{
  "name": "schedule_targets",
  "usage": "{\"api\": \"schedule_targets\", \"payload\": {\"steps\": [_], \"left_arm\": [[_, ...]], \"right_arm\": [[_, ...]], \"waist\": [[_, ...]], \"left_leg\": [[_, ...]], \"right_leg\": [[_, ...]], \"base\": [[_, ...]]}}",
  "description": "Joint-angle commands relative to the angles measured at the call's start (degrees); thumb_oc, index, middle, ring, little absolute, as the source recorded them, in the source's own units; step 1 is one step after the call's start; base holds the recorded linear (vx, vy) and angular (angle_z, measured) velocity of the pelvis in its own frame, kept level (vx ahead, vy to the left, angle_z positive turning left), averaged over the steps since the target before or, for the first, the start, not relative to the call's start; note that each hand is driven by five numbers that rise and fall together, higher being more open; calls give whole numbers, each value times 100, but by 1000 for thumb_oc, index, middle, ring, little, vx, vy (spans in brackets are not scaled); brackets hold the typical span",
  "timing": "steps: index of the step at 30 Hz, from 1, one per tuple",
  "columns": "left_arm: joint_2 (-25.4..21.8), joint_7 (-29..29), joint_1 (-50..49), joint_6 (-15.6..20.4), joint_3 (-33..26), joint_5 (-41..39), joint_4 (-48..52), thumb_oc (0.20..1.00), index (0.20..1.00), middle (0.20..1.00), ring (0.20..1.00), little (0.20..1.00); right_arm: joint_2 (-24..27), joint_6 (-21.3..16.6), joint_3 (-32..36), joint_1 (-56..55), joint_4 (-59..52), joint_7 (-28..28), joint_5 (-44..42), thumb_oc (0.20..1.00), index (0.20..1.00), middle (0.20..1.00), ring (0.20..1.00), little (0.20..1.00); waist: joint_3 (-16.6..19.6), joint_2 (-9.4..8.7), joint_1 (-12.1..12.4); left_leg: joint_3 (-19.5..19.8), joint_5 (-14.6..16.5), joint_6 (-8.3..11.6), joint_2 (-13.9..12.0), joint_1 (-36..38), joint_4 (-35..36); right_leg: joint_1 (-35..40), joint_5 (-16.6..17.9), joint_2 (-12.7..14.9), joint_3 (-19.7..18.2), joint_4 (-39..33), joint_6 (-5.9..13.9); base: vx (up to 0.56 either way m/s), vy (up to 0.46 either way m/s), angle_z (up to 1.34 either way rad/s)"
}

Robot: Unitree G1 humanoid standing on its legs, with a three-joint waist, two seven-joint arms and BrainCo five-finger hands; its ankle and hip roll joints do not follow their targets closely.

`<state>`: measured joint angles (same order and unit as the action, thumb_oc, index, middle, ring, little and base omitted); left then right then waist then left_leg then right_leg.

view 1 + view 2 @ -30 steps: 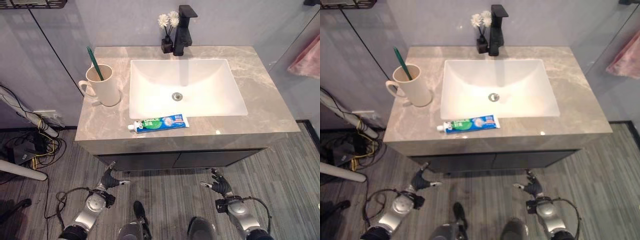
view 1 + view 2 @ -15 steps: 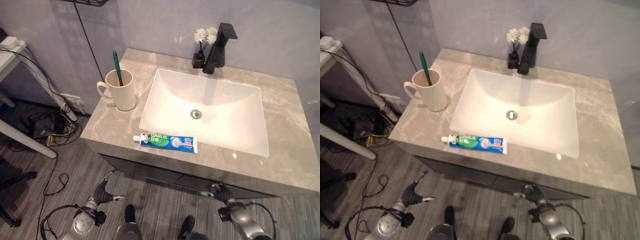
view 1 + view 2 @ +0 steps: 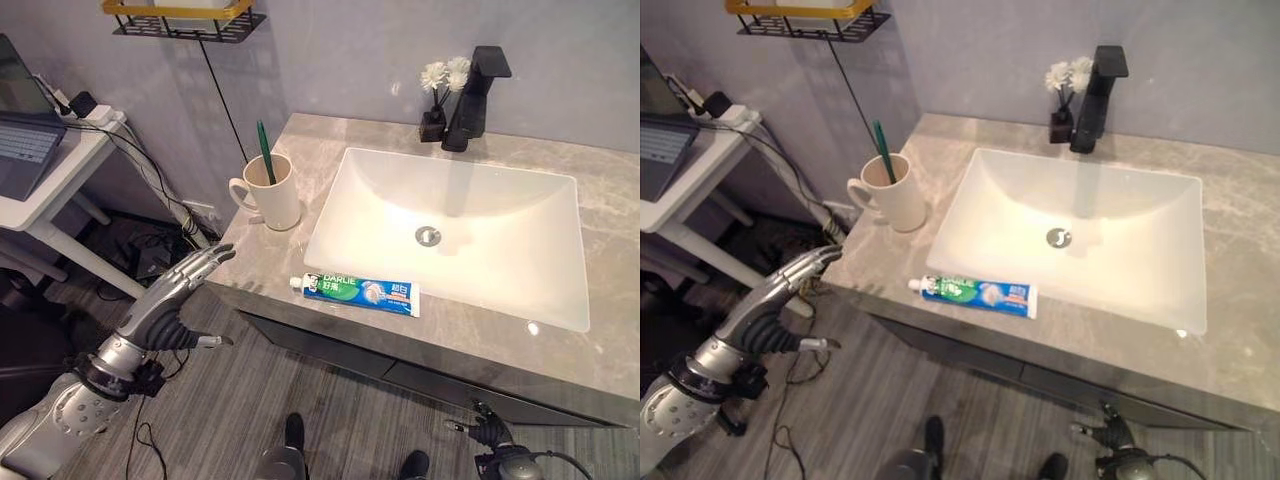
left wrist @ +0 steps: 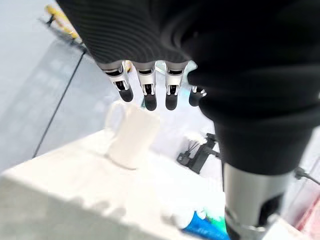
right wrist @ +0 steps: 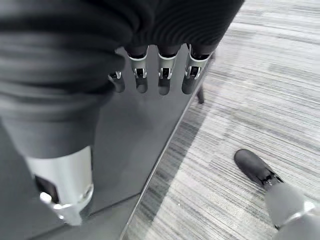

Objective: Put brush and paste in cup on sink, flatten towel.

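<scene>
Currently the toothpaste tube [image 3: 357, 292] lies flat on the grey marble-patterned tabletop [image 3: 610, 190], on the front strip between the basin and the front edge. Blue-green-white tube, long axis roughly along the front edge, white cap end toward the cup side. The green toothbrush [image 3: 264, 152] stands in the cream ceramic cup [image 3: 273, 194], handle leaning slightly, sticking up above the rim. The cup is a rounded mug with its handle facing away from the basin, on the tabletop's left part just beside the white rectangular sink [image 3: 452, 231]; round metal drain [image 3: 428, 236] in the sink's middle.

Left hand [image 3: 176, 303] is raised off the tabletop's left front corner, fingers straight and spread, thumb apart, holding nothing; fingertips near the tabletop's edge, but not touching it. In the left wrist view its fingers [image 4: 145, 89] point toward the cup. Right hand [image 3: 490, 433] is low by the cabinet front, well above the grey wood-grain floor [image 3: 230, 400], fingers relaxed, nothing in it.

Black faucet [image 3: 477, 92] at the back of the sink, small black vase with white flowers [image 3: 437, 95] just beside it. Wire wall shelf [image 3: 185, 19] above, white side table [image 3: 48, 180] with a laptop [image 3: 20, 130] to the left.
</scene>
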<state>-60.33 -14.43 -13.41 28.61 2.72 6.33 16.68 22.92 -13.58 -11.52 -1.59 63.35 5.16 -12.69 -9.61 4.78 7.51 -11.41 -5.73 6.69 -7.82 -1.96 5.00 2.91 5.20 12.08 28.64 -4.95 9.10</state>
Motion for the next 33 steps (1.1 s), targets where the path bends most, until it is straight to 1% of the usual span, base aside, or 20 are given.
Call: {"api": "schedule_targets", "payload": {"steps": [1,2,3,7,8,10,12,13,15,20,22,28,33], "left_arm": [[40,-69,593,199,-44,-415,-5,1000,1000,1000,1000,1000],[60,-39,651,184,26,-378,-65,1000,1000,1000,1000,1000],[62,-43,666,187,41,-375,-74,1000,1000,1000,1000,1000],[-4,86,807,144,172,-268,-170,1000,1000,1000,1000,1000],[42,112,798,138,194,-310,-230,1000,1000,1000,1000,1000],[157,193,736,97,222,-381,-513,1000,1000,1000,1000,1000],[185,213,714,88,228,-383,-570,1000,1000,1000,1000,1000],[247,260,658,61,269,-374,-797,1000,1000,1000,1000,1000],[296,336,621,17,341,-339,-988,1000,1000,1000,1000,1000],[337,450,644,-25,569,-194,-1174,1000,1000,1000,1000,1000],[442,461,670,-84,722,-30,-1333,1000,1000,1000,1000,1000],[558,534,548,-118,815,52,-1511,1000,1000,1000,1000,1000],[662,567,614,-166,902,30,-1604,1000,1000,1000,1000,1000]], "right_arm": [[-39,-44,-1,198,-100,62,-30,1000,1000,1000,1000,1000],[-48,-46,2,189,-139,55,-24,1000,1000,1000,1000,1000],[-46,-45,7,187,-141,56,-24,1000,1000,1000,1000,1000],[-59,-80,29,17,-500,21,18,1000,1000,1000,1000,1000],[-47,-91,63,-36,-606,26,1,1000,1000,1000,1000,1000],[-15,-132,141,-150,-971,44,-2,1000,1000,1000,1000,1000],[3,-144,182,-201,-1074,64,1,1000,1000,1000,1000,1000],[17,-183,258,-300,-1247,64,-23,1000,1000,1000,1000,1000],[40,-211,311,-399,-1433,72,11,1000,1000,1000,1000,1000],[107,-225,378,-413,-1459,85,94,1000,1000,1000,1000,1000],[175,-228,412,-440,-1515,97,138,1000,1000,1000,1000,1000],[273,-245,301,-554,-1814,35,298,1000,1000,1000,1000,1000],[335,-237,213,-558,-1928,-3,395,1000,1000,1000,1000,1000]], "waist": [[11,-141,-245],[8,-127,-313],[7,-125,-302],[-53,-55,-588],[-75,-40,-661],[-165,-5,-852],[-177,5,-883],[-200,28,-977],[-240,46,-1059],[-282,76,-1111],[-287,77,-1123],[-254,49,-1143],[-239,28,-1147]], "left_leg": [[-352,196,197,-144,80,-555],[-399,214,192,-138,104,-557],[-406,215,192,-138,107,-556],[-689,295,166,-124,225,-561],[-772,316,157,-124,258,-557],[-1050,368,127,-110,351,-565],[-1101,372,122,-109,369,-546],[-1200,387,109,-87,405,-516],[-1245,383,100,-78,411,-482],[-1262,384,81,-46,383,-431],[-1267,386,64,-25,372,-387],[-1277,344,53,4,372,-261],[-1268,305,63,-5,361,-184]], "right_leg": [[-24,-49,266,-318,375,262],[-59,-43,268,-382,386,266],[-63,-44,269,-389,390,266],[-271,-18,272,-728,479,276],[-348,0,281,-826,506,285],[-570,72,276,-1152,563,310],[-612,95,279,-1211,560,320],[-687,132,275,-1322,558,335],[-769,174,289,-1401,565,352],[-820,218,291,-1448,528,379],[-845,266,291,-1457,499,399],[-862,328,291,-1436,442,421],[-884,312,279,-1397,425,417]], "base": [[28,44,-15],[19,27,-22],[13,32,-27],[17,56,-35],[5,77,-80],[-2,81,-69],[10,44,-61],[22,62,-40],[13,43,-21],[2,16,-11],[20,11,1],[16,4,-1],[0,0,0]]}}
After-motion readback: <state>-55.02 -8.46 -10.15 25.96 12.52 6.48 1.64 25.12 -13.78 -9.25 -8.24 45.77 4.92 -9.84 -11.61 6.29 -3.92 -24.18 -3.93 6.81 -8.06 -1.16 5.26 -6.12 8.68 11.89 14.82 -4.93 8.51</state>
